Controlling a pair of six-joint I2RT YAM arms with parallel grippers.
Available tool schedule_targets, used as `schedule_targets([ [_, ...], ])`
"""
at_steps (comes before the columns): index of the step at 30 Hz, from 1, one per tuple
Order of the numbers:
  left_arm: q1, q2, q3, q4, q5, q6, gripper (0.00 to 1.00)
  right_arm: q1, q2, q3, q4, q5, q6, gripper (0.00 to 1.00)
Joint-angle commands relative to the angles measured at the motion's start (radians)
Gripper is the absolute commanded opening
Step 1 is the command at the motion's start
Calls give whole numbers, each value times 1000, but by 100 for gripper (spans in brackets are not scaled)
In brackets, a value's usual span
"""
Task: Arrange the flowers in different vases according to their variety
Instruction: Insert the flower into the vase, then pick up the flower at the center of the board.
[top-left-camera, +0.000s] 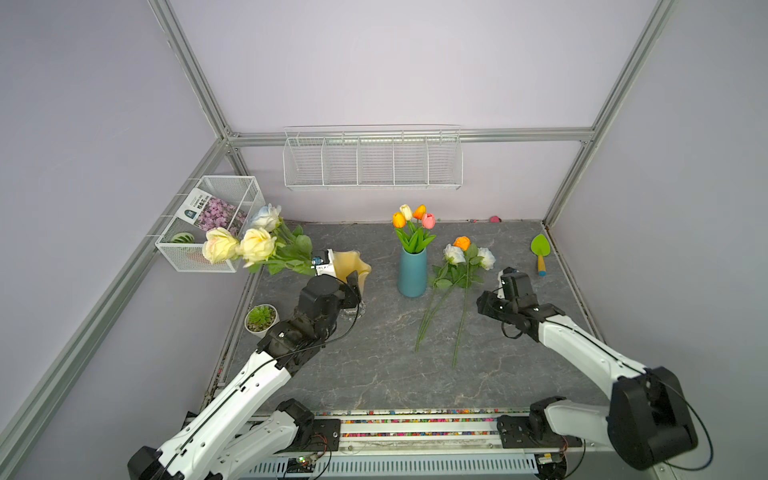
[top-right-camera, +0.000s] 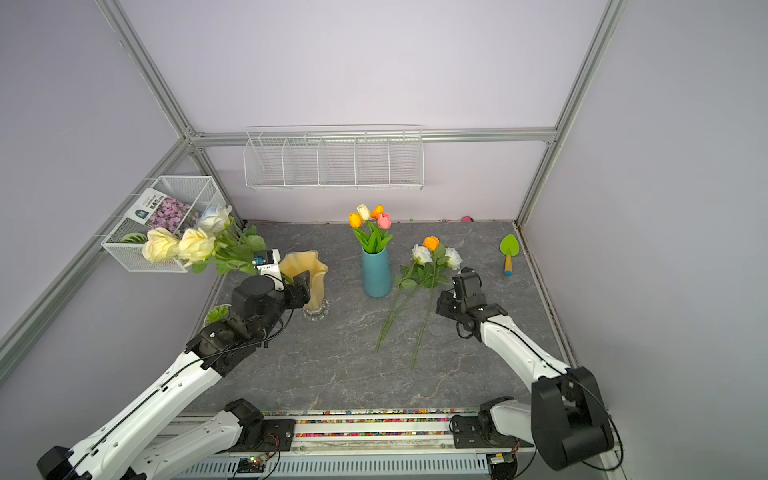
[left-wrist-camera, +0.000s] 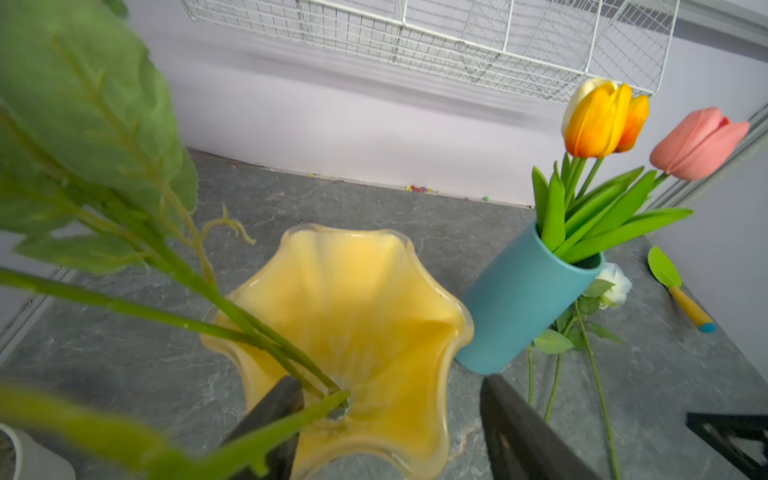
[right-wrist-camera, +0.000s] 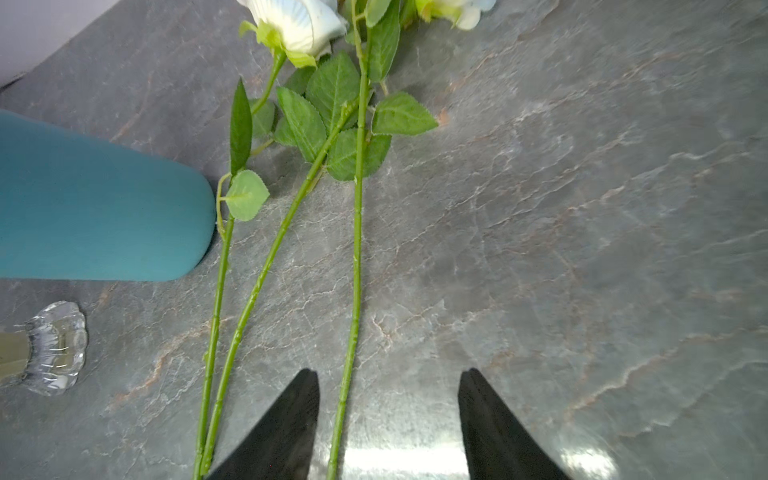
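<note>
left fingers (left-wrist-camera: 276, 419): apart, gripping nothing; rose stems (left-wrist-camera: 124, 307) between them enter amber vase (left-wrist-camera: 374, 316), ends hidden | right fingers (right-wrist-camera: 291, 428): apart, one stem (right-wrist-camera: 356, 291) on worktop (right-wrist-camera: 582, 249) between them, bloom cut off

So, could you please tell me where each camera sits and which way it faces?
Both top views: high above the robot's base, looking down toward the back wall; the table, left arm and right arm show.
Left wrist: on the left arm, looking down into the amber vase; the open left gripper shows.
Right wrist: on the right arm, looking along the rose stems; the right gripper straddles one.
Shared: both wrist views show the teal vase.
</note>
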Motion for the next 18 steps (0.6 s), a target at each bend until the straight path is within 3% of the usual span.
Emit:
schedule_targets([
  [1, 3, -40, -19, -110, 56, -63, 72, 2, 113, 76, 9, -51, 37, 57],
  [9, -22, -48, -71, -87, 166, -126, 72, 3, 375, 255, -43, -31, 43, 49],
  [18, -61, -48, -86, -91, 198, -138, 72, 30, 534, 387, -111, 40, 33, 44],
])
